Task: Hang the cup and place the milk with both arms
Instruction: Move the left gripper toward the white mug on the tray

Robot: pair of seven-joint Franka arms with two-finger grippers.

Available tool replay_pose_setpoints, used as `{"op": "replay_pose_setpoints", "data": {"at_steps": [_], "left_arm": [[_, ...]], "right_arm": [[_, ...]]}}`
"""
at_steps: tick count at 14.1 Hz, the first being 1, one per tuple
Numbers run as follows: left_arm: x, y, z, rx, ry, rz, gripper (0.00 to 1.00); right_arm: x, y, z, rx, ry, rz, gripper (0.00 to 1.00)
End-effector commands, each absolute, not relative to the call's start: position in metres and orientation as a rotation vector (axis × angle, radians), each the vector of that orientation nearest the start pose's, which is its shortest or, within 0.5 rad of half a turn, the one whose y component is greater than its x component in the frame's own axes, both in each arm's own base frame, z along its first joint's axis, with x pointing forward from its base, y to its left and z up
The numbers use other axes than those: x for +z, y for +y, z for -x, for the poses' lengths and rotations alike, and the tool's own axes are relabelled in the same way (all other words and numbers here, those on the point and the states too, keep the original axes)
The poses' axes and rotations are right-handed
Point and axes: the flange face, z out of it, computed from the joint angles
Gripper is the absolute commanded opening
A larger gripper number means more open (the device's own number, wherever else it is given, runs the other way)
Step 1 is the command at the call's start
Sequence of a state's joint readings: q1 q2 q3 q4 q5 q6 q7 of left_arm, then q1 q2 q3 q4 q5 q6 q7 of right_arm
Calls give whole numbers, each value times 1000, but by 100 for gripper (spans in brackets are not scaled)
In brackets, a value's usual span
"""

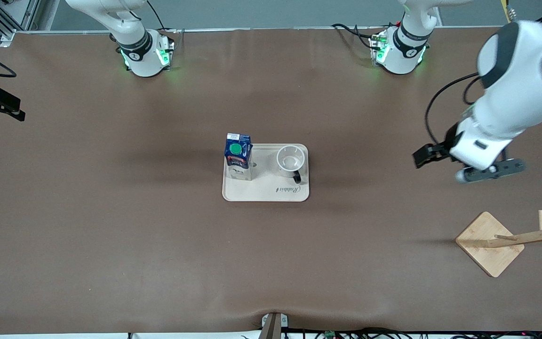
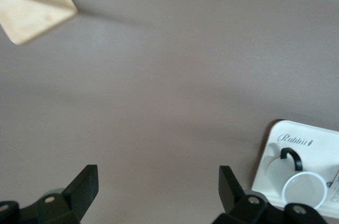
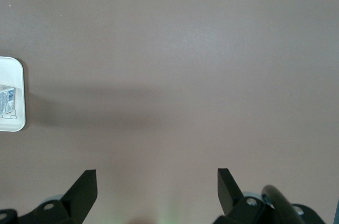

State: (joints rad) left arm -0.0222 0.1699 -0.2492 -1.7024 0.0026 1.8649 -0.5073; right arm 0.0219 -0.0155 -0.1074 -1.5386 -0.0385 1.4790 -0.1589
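Brown counter [image 1: 111, 226], both arm bases lit green along the edge farthest from the front camera.

Cream tray [image 1: 265, 193] at mid-counter, script lettering along its nearer edge. Milk [image 1: 238, 155] upright on the tray, at the end toward the right arm; dark blue top, round green cap, white lower part. Cup [image 1: 291, 159] upright on the same tray, at the end toward the left arm, apart from the milk; white inside, black handle turned toward the front camera.

Wooden cup rack [image 1: 490, 242] toward the left arm's end of the counter, nearer the front camera than the tray and well apart from it; square base flat on the counter, post with pegs. No cup on the pegs seen.

Left gripper [image 2: 158, 184] up in the air over bare counter between tray and rack, toward the left arm's end. Fingers spread wide, nothing between them. In the left wrist view: tray corner with the cup, a corner of the rack base.

Right gripper [image 3: 157, 187] also spread wide, holding nothing, over bare counter toward the right arm's end. One end of the tray and a sliver of the milk visible in the right wrist view. In the front view only a dark piece at the frame's edge; not clear enough to identify as the gripper.
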Motion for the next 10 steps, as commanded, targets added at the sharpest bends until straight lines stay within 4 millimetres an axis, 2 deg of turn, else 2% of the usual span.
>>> {"op": "replay_pose_setpoints", "data": {"at_steps": [1, 3, 6, 8, 10], "left_arm": [[447, -209, -594, 59, -558, 3134, 100], [418, -248, -585, 75, -662, 3115, 100], [375, -302, -551, 47, -673, 3133, 100], [352, -332, -535, 45, -682, 3143, 100], [332, -373, -511, 63, -752, 3133, 100]], "right_arm": [[644, -51, -540, 84, -122, 3190, 100], [644, -51, -540, 84, -122, 3190, 100], [645, -51, -541, 82, -122, 3190, 100], [644, -51, -540, 84, -122, 3190, 100], [645, -51, -541, 82, -122, 3190, 100]]}}
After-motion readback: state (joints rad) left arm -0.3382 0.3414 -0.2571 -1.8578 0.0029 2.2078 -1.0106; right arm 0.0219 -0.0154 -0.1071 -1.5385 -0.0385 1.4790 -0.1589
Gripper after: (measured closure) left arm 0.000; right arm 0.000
